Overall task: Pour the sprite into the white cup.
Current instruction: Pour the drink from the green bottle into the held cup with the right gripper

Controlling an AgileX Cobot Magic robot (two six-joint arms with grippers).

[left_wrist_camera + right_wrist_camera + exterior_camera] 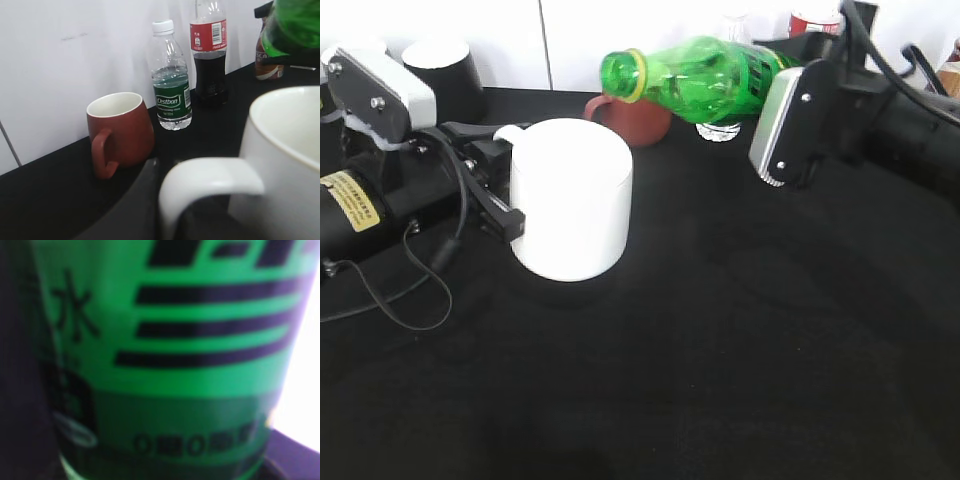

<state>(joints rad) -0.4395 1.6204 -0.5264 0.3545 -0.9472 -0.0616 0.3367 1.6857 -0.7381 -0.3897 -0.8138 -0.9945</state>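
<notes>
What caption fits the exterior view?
Right gripper tips the sprite bottle toward the white cup, held by the left gripper.

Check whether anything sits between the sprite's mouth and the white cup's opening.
Nothing visible does. The sprite, held tilted by the right pincer, has its mouth up and right of the white cup. The red mug stands behind, out of the path.
</notes>
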